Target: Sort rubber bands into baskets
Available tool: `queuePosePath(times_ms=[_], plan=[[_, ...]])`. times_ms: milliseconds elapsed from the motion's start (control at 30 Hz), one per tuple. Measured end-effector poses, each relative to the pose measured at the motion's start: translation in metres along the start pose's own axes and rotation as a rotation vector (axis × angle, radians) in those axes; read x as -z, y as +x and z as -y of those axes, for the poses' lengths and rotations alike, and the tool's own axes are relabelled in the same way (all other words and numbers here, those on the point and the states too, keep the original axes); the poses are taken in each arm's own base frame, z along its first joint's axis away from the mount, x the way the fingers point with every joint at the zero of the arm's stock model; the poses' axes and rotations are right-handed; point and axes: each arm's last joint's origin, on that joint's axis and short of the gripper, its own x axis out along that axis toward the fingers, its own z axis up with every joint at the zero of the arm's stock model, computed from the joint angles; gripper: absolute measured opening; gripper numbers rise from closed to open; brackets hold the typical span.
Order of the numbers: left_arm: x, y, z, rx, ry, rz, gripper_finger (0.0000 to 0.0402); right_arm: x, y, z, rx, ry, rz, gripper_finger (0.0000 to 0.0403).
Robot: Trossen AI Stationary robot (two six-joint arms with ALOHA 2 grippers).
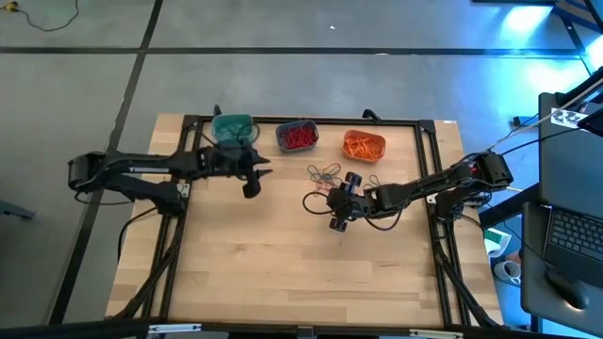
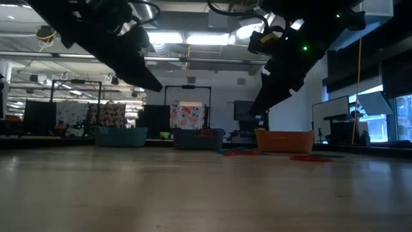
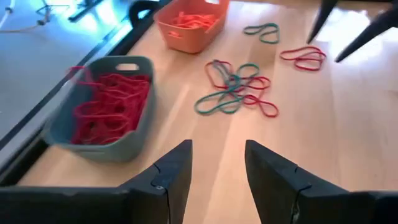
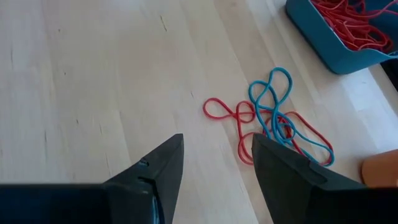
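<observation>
Right gripper (image 4: 214,165) is hovering open near the tangled bands (image 4: 273,121); grabbing now risks lifting mixed colours together.

A wooden table (image 1: 283,273) was seen at centre; a laptop (image 1: 572,240) at three o'clock; possibly a mug (image 1: 507,271) beside it.

Three baskets sit in a row at the far edge of the table (image 1: 283,273): teal basket (image 1: 232,127), slate blue basket (image 1: 297,137) with red bands inside, orange basket (image 1: 364,146) with orange bands. Loose rubber bands (image 1: 323,173) lie just in front, between blue and orange. Left gripper (image 1: 252,171) near the teal basket. Right gripper (image 1: 337,202) just beside the loose bands.
</observation>
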Motion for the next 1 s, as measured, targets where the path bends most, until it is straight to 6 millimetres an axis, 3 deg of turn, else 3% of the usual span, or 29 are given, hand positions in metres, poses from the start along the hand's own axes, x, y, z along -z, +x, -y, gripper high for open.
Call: queuePosePath(times_ms=[267, 500, 767, 1000], plan=[[0.010, 0.031, 0.018, 0.054, 0.042, -0.011, 0.0145, 0.000, 0.000, 0.000, 0.000, 0.000, -0.001, 0.0190], [0.011, 0.046, 0.023, 0.064, 0.067, -0.008, 0.0146, 0.000, 0.000, 0.000, 0.000, 0.001, -0.002, 0.0190], [0.008, 0.067, 0.026, 0.062, 0.064, 0.050, 0.0192, 0.001, 0.000, 0.000, 0.002, -0.002, -0.007, 0.0190], [0.001, 0.102, 0.026, 0.052, 0.094, -0.002, 0.0201, 0.001, 0.000, 0.000, 0.002, -0.001, -0.007, 0.0190]])
